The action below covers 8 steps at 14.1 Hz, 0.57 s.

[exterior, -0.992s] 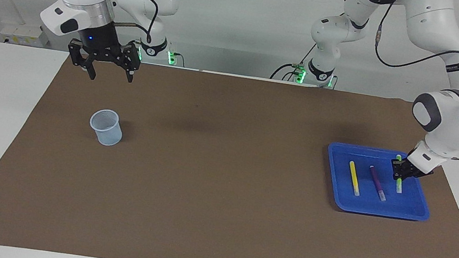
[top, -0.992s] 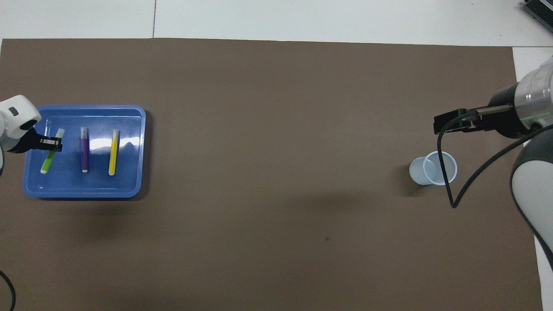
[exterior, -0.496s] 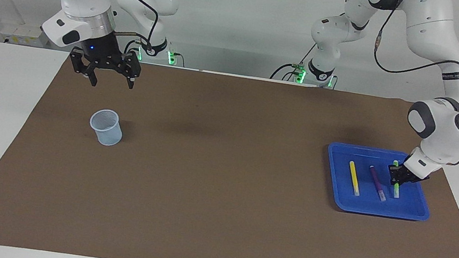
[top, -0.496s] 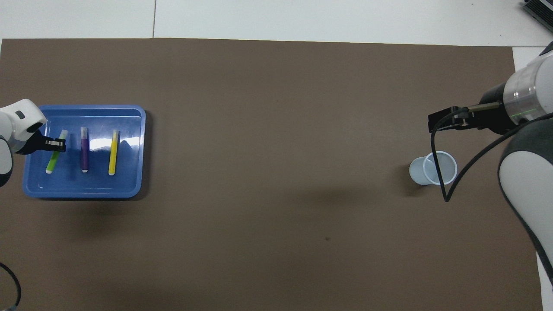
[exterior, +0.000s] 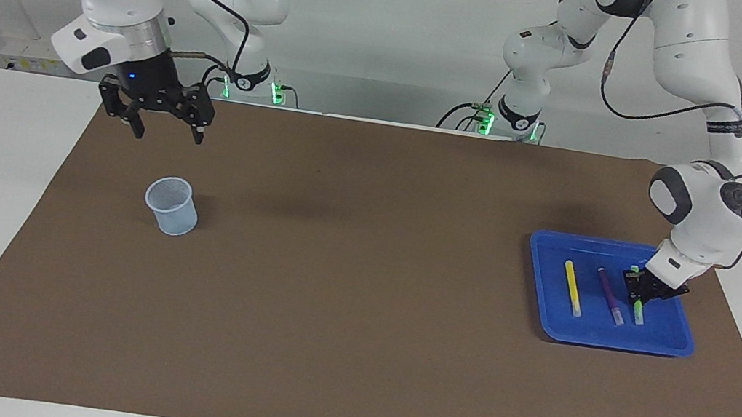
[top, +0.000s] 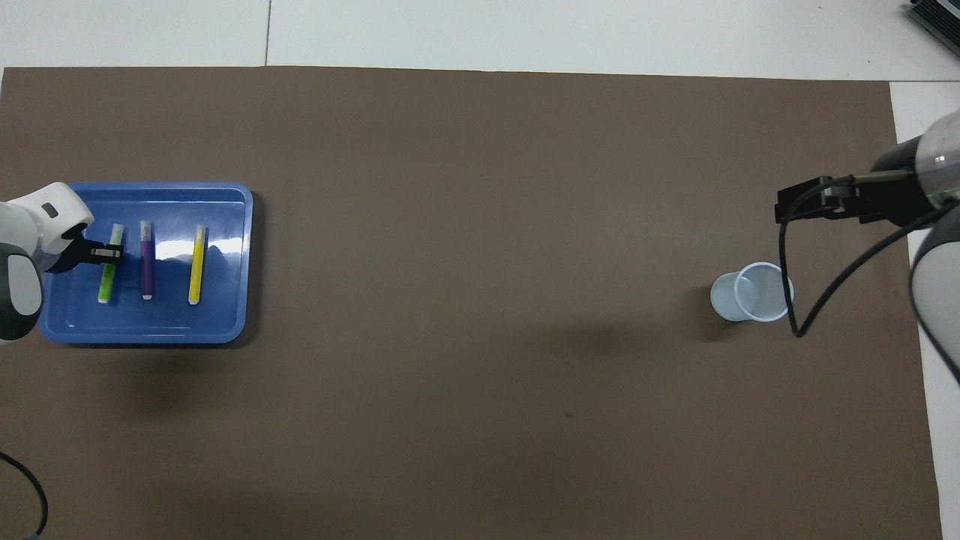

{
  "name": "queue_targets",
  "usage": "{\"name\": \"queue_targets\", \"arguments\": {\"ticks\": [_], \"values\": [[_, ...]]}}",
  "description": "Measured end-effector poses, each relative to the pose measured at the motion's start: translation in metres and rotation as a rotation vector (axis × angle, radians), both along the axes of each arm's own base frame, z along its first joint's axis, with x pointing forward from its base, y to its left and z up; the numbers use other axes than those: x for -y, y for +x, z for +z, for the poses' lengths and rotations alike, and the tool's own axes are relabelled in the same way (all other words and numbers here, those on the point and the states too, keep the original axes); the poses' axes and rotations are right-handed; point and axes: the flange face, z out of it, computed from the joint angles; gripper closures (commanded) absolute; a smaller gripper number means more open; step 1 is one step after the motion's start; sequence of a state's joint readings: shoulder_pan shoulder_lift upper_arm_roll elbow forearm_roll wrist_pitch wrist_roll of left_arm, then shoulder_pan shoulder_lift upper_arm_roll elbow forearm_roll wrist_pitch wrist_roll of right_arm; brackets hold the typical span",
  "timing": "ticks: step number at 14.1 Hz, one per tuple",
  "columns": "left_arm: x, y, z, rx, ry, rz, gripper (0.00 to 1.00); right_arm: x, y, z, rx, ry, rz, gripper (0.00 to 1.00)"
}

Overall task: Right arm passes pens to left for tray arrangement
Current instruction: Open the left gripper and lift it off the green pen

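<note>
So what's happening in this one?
The left gripper is down in the blue tray, at the green pen, which lies flat beside the purple pen and the yellow pen. All three pens lie roughly parallel in the tray, so the arranging looks nearly done; whether the green one is gripped or let go cannot be told. The right gripper is moving, open, up over the mat near the pale-blue cup, which looks empty.

facing: high, toward robots | overhead: steeply down | shared: brown mat [exterior: 358, 295]
</note>
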<state>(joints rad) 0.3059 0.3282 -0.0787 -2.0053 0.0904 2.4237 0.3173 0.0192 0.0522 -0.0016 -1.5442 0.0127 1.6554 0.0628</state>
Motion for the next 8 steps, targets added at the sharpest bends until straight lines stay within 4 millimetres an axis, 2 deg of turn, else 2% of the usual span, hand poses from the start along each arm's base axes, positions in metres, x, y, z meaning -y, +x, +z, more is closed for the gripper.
{"name": "queue_targets", "arguments": {"ticks": [1,3,6,8], "values": [[0.000,-0.001,-0.002,-0.005,0.000,-0.003,0.00,0.018,-0.001,0.001,-0.004,0.000,-0.025,0.00],[0.001,-0.001,-0.002,-0.007,0.000,-0.007,0.00,0.028,-0.004,0.004,-0.020,-0.001,-0.039,0.00],[0.002,0.000,0.000,-0.017,-0.002,-0.010,0.00,0.023,-0.007,0.004,-0.039,-0.001,-0.031,0.00],[0.002,0.005,0.010,-0.036,-0.004,-0.009,0.00,0.023,-0.009,0.003,-0.050,-0.001,-0.030,0.00]]}}
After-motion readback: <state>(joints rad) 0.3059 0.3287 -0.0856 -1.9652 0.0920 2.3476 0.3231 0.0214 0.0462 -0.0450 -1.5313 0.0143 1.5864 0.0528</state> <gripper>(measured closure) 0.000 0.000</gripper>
